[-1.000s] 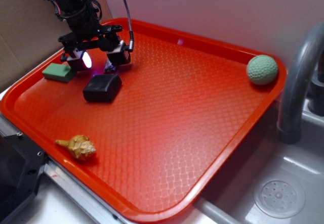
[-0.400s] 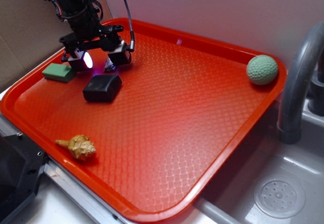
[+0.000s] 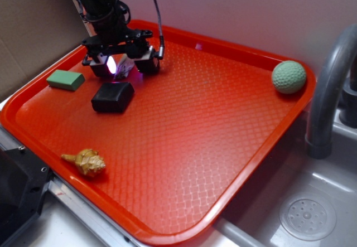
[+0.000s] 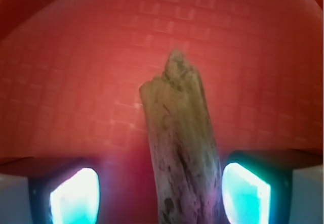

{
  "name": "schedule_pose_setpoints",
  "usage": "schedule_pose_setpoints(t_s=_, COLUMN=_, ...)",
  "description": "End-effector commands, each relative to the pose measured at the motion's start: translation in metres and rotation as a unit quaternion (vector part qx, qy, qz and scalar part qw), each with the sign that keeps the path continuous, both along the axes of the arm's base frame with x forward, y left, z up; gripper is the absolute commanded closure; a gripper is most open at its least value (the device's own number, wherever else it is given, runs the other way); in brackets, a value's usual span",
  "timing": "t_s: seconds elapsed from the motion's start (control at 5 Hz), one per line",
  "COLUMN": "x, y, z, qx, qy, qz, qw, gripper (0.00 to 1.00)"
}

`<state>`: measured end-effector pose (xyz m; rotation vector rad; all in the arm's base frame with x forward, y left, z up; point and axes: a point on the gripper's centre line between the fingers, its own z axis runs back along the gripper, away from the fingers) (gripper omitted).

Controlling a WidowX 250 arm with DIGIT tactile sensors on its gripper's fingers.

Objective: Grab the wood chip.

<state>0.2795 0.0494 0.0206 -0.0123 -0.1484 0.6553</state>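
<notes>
Gripper (image 3: 124, 64) sits in the upper left of the exterior frame, above the far left part of the red tray (image 3: 223, 146), just behind the black block (image 3: 112, 97). Fingers (image 3: 146, 63) are narrowed around the chip (image 3: 124, 67), a pale sliver barely visible between them next to a purple-white glow. Wrist view shows it better: chip (image 4: 182, 148) runs up the frame centre, grey-brown and grainy, jagged tip pointing to the top, base cut off at the bottom edge. It stands between the two lit finger pads (image 4: 76, 196), slightly nearer the right one; actual contact with the pads can't be told from either view, nor whether the chip is lifted off the tray. Green block (image 3: 66, 80) lies at the tray's left edge, apart from the gripper. Shell (image 3: 86, 161) rests near the lower left rim. Green ball (image 3: 289, 77) is in the far right corner. Faucet (image 3: 329, 91) and sink (image 3: 307, 213) at right.
</notes>
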Motion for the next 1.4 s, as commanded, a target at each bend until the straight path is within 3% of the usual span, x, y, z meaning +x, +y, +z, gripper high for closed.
schedule_pose_setpoints(t_s=0.0, x=0.0129, y=0.0092, z=0.0101, qx=-0.002, qy=-0.014, qz=-0.006, qw=1.000, gripper=0.10)
schedule_pose_setpoints(t_s=0.2, x=0.0125, y=0.0099, z=0.0081, qx=-0.004, qy=-0.011, qz=0.000, qw=1.000, gripper=1.00)
schedule_pose_setpoints(t_s=1.2, x=0.0075, y=0.0129, z=0.0151, qx=-0.015, qy=-0.003, qz=0.003, qw=1.000, gripper=1.00)
